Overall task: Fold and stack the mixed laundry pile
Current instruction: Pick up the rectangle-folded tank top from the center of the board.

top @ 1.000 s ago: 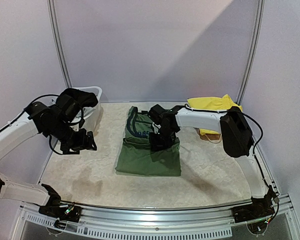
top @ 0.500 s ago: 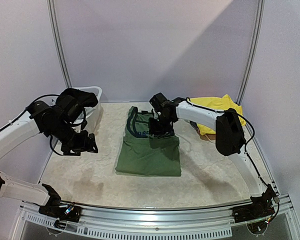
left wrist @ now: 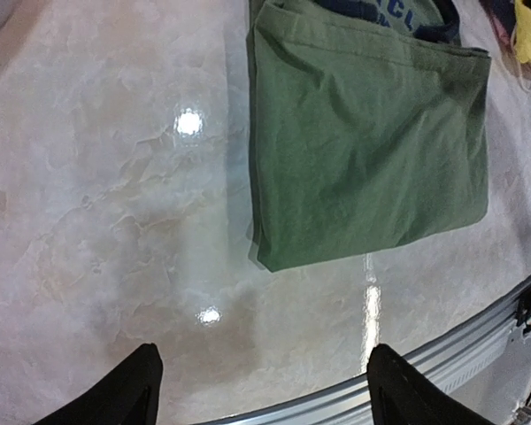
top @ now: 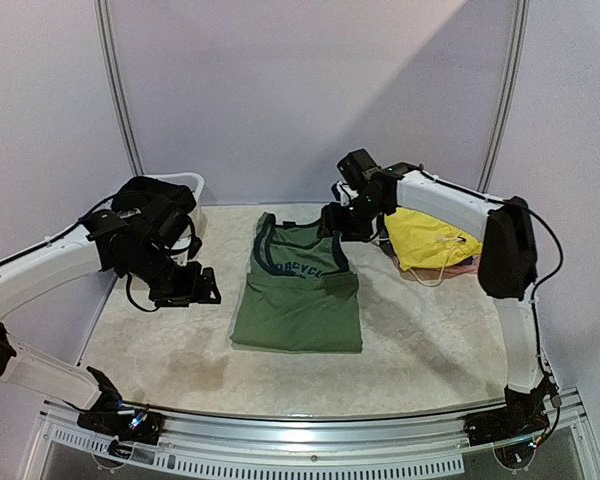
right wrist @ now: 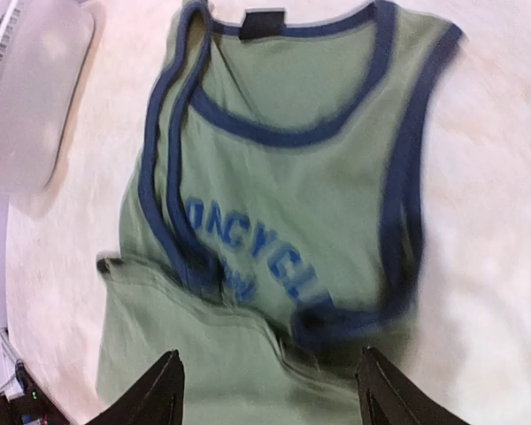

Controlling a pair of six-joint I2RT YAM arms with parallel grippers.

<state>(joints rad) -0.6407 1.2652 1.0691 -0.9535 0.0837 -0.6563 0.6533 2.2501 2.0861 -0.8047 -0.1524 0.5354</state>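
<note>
One olive-green tank top [top: 298,300] — long axis near-to-far, neckline at far end | right gripper [right wrist: 270,359] now lifted off it, jaws released | left gripper [left wrist: 264,354] spread, empty, nearer tank top

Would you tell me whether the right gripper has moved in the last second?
Yes: the right gripper moved from the green shirt's middle farther toward the back wall and rightward.

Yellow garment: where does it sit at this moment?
In the top view the yellow garment lies at the far right of the table, right of the olive-green top, partly under the right arm.
</note>
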